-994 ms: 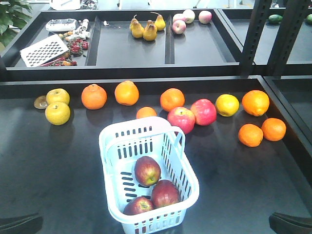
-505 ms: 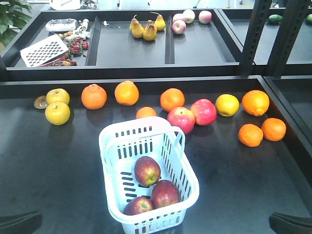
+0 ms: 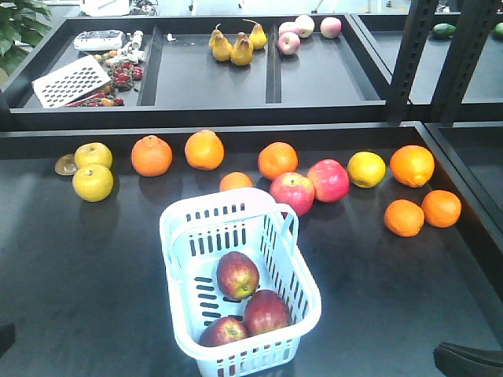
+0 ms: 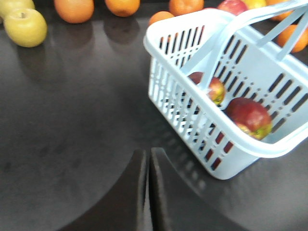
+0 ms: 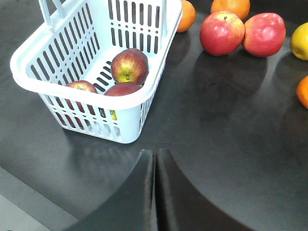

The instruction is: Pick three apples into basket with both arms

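Resting in the basket [image 3: 301,276] at lower centre of the front view: all three apples [image 3: 237,275], none added or shifted. Left hand [image 4: 147,192] nearly gone from lower left, right hand [image 5: 155,192] low; both pressed together, empty. Task looks finished.

three apples [image 3: 238,275] in basket [image 3: 179,236], oranges [image 3: 203,150] behind

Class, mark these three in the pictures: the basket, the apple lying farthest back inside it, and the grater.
basket [image 3: 300,276], front-facing view, on its right rim.
farthest-back apple [image 3: 237,275], front-facing view, on its red skin.
grater [image 3: 71,81], front-facing view, on its perforated face.
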Available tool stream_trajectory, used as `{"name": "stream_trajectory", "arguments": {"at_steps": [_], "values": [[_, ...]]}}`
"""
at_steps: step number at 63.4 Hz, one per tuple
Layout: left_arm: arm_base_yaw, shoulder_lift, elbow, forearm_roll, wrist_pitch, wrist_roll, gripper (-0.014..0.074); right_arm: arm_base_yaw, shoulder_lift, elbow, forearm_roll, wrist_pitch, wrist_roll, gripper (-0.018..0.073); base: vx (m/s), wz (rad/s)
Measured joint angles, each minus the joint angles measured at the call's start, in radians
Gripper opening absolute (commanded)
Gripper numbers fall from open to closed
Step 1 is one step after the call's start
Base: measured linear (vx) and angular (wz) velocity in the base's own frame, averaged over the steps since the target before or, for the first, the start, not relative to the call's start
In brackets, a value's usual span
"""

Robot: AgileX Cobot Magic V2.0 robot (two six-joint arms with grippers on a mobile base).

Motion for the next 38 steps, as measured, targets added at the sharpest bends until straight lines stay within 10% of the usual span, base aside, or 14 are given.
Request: {"name": "stream_trajectory", "arguments": {"at_steps": [38], "values": [[0.078, -0.284, 0.325, 0.092, -0.425, -0.008, -0.0006, 0.000, 0.000, 0.000, 0.000, 0.000, 0.000, -0.0004, 0.00, 0.00]]}}
